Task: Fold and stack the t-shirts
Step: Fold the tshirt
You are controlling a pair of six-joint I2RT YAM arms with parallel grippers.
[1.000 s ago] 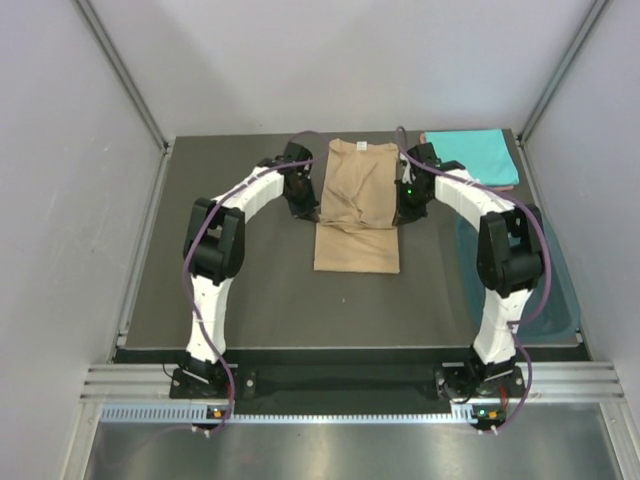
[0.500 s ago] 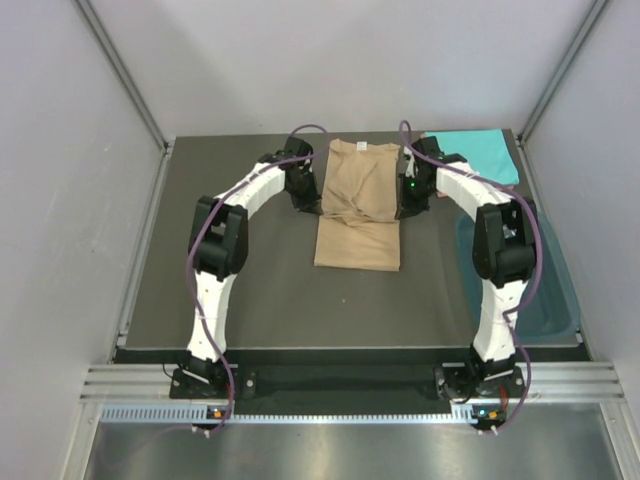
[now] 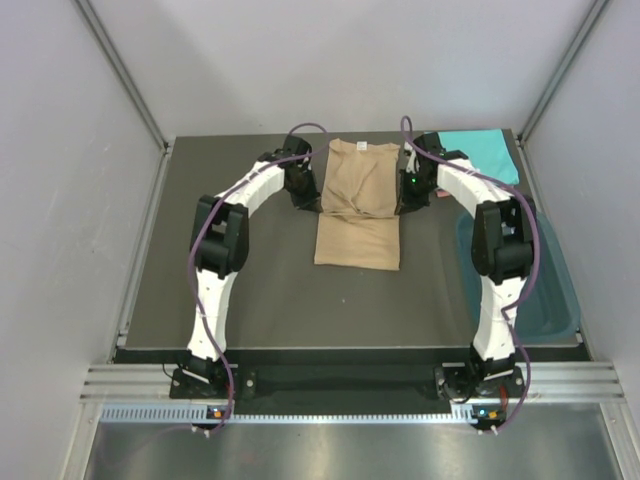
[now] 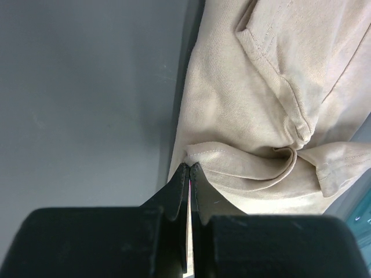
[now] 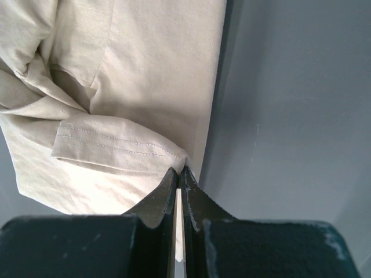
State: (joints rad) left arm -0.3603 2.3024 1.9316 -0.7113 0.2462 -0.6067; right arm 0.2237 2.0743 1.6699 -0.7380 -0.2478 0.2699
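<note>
Tightly, left claw and right claw pinch the tan t-shirt, seemingly lifted.

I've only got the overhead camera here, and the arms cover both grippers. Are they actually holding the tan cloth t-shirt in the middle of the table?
Observer: Yes on the left. The left wrist view shows the left gripper shut, its tips pinching a folded-over hem at the edge of the tan cloth t-shirt.
Operator: And the right one?
Observer: Same there. In the right wrist view the right gripper is shut on the corner of a hem with two rows of stitching.
Operator: Is the cloth smooth along the fold?
Observer: No. The left wrist view shows it bunched and creased partway along the fold.
</note>
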